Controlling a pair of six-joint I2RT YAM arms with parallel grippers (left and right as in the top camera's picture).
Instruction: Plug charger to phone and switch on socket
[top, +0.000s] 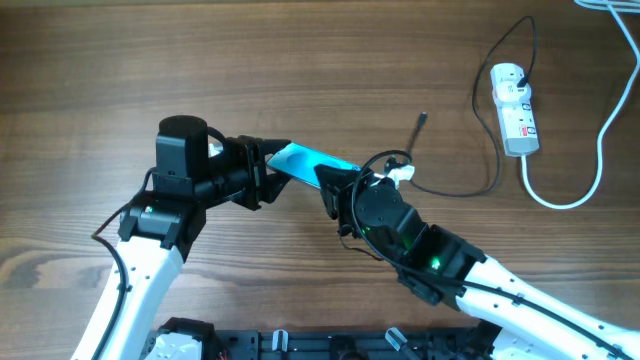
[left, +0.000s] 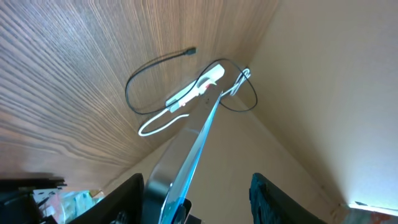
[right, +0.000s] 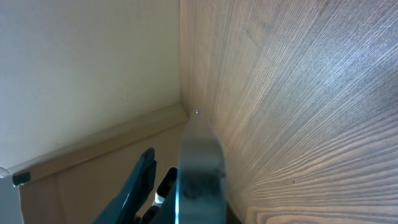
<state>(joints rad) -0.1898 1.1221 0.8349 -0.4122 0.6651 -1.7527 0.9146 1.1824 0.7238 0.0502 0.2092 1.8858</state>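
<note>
The phone, with its teal screen, is tilted up off the table between both grippers. It shows edge-on in the left wrist view and the right wrist view. My right gripper is shut on its right end. My left gripper is open, its fingers wide on either side of the phone's left end. The charger runs from the socket in a loop. Its connector tip lies free on the table, above the right gripper.
A thick white cable curves from the socket off the table's top right corner. The tabletop is wood. A black rail runs along the front edge between the arm bases.
</note>
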